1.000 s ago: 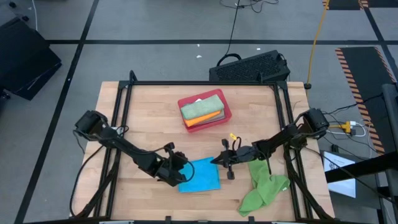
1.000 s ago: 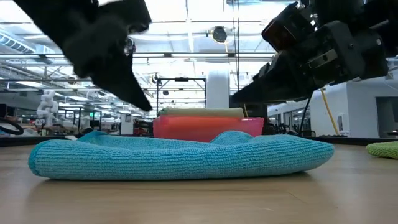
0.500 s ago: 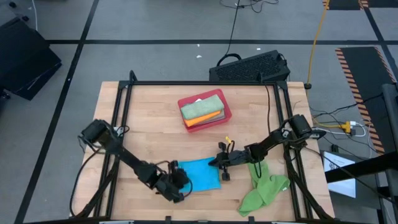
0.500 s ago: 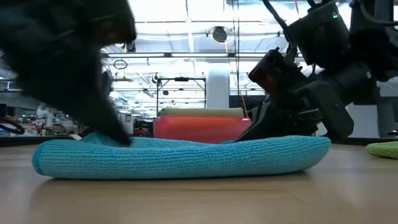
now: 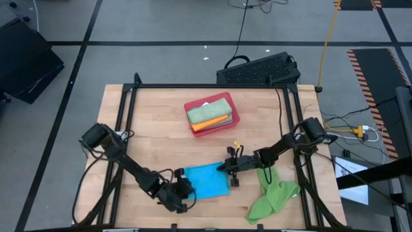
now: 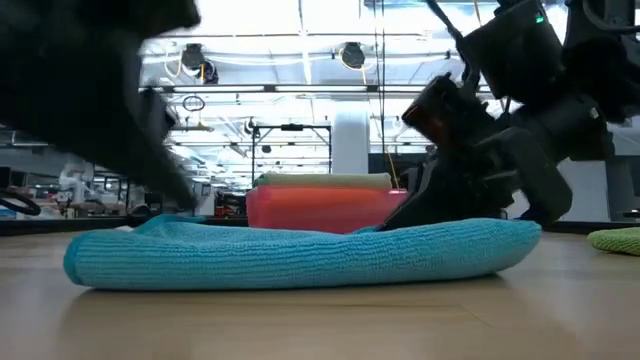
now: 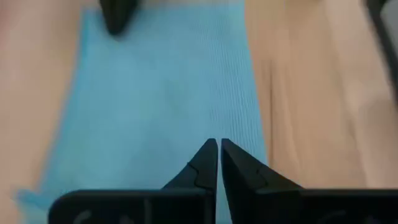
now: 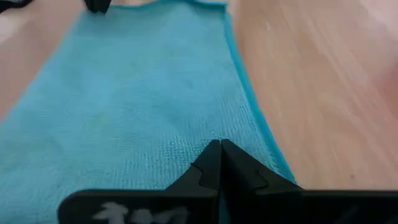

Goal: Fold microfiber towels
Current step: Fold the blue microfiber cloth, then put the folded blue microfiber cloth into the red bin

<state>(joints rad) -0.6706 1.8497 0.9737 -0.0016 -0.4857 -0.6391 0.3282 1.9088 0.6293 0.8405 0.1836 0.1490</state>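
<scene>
Lying flat near the table's front edge, the bright blue towel is between both grippers; the left gripper is closed and empty at its left edge; the right gripper, also closed and empty, presses on its right edge.

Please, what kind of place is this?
Probably a robotics lab or industrial hall: a wooden table framed by two robot arms stands on grey taped floor, and the low view shows ceiling lights in a large open room.
</scene>
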